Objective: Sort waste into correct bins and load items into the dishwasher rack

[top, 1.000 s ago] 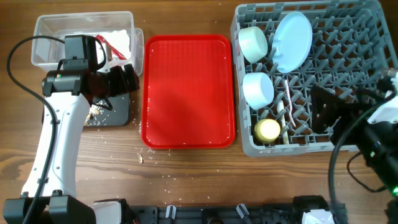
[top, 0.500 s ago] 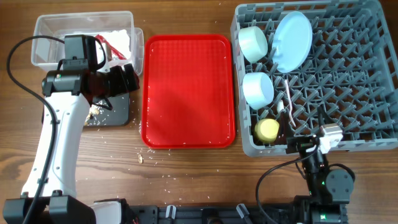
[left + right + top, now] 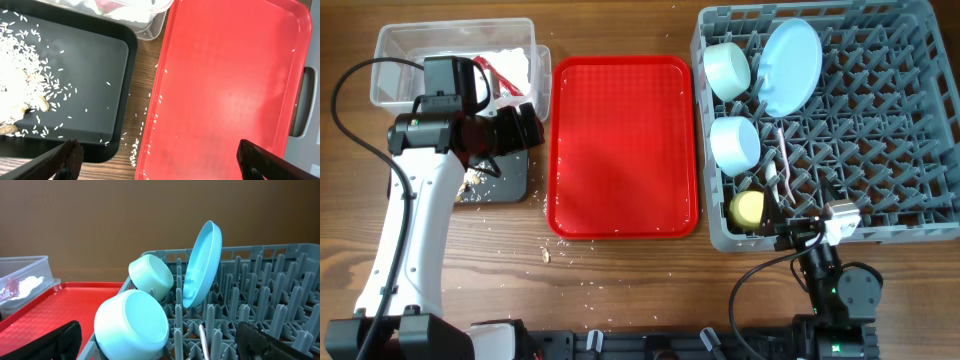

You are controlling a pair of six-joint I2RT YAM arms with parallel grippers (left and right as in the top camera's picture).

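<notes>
Wooden table [image 3: 620, 275], red serving tray [image 3: 623, 145] central. At its left edge, my left gripper [image 3: 157, 160] hangs wide open beside the black tray [image 3: 95, 75] of food scraps [image 3: 15, 75]. Right of it, the dishwasher rack [image 3: 900, 120] holds plate [image 3: 790, 65], green bowl [image 3: 726, 68], blue bowl [image 3: 735, 142] and cup [image 3: 752, 208] — my right gripper [image 3: 157, 342] gapes open there.

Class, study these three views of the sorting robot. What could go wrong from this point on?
The light blue plate stands tilted among the pegs of the dishwasher rack; a nudge from the right gripper nearby might topple it. Loose food scraps sit piled in the black tray, with grains already on the table; the open left gripper could scatter more.
</notes>
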